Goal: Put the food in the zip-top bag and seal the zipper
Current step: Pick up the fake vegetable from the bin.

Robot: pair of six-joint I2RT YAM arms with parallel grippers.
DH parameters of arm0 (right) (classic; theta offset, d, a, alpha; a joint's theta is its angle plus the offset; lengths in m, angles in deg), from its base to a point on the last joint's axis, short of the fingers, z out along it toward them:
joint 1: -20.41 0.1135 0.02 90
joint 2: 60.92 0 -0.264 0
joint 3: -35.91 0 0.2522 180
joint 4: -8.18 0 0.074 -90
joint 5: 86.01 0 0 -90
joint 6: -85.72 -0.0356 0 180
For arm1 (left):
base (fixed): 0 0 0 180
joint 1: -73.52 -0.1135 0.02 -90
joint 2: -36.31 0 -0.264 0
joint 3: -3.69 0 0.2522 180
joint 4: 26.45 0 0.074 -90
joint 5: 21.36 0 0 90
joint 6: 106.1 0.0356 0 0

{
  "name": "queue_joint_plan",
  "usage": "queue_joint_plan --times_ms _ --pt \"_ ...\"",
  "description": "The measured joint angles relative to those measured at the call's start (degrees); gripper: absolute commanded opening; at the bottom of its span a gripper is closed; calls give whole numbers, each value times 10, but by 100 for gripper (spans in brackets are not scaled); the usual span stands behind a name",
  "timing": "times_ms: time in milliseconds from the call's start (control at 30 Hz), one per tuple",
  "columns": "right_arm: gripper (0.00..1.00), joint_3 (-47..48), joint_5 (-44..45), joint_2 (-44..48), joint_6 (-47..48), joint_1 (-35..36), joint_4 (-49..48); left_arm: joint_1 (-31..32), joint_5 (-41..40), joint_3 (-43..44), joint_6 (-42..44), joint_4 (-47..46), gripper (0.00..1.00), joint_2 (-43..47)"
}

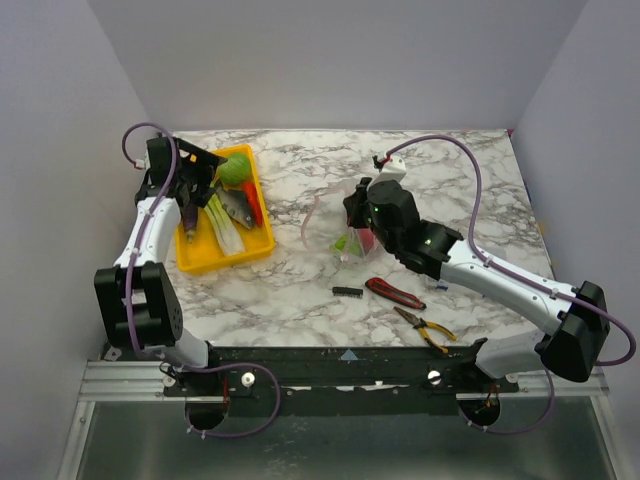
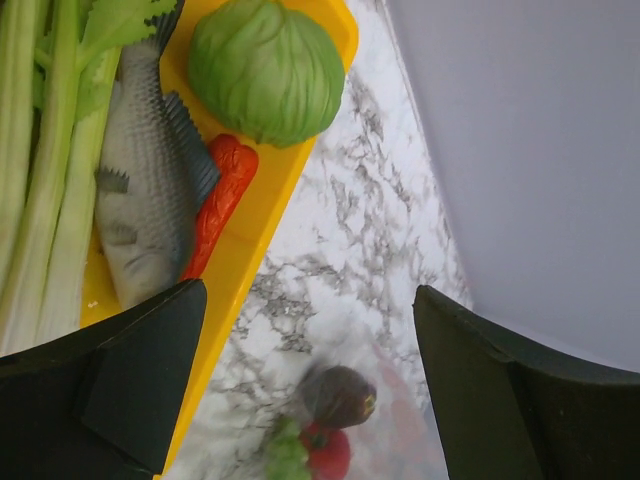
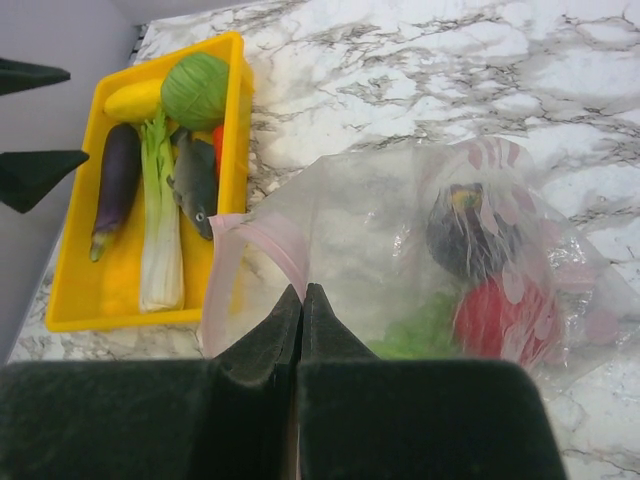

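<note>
1. Yellow tray (image 1: 215,262), far-left corner, holds the remaining food; its leek (image 1: 225,230) lies near-to-far.
2. Zip-top bag (image 1: 325,225), mid-bench, mouth towards the tray, pinched by the right gripper (image 3: 301,295).
3. Left gripper (image 1: 195,170), spread, hovers over the tray's far end, beside the cabbage (image 1: 235,168).

- Bright yellow tray (image 3: 75,320)
- Green, faintly veined cabbage (image 3: 195,90)
- Deep purple aubergine (image 3: 117,180), green stem
- Grey, scaled fish (image 2: 140,200)
- Clear zip-top bag (image 3: 350,230), pink zipper (image 3: 270,232)
- White marble table (image 3: 450,60), grey veining

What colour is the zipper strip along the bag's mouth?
Pale pink. The zipper on the zip-top bag shows best in the right wrist view.
</note>
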Motion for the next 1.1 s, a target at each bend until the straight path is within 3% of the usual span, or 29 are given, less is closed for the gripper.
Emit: queue_joint_plan --times_ms 367,800,900,1100 --pt "0 -7 4 -1 5 0 -5 -17 -11 192 -114 46 86 -213" --pt "0 5 13 -27 17 0 0 -16 0 276 -203 58 90 -366" --pt "0 14 14 -39 20 0 5 -14 2 296 -216 56 85 -386" --pt "0 24 16 -50 25 0 21 -11 5 302 -234 51 44 -390"
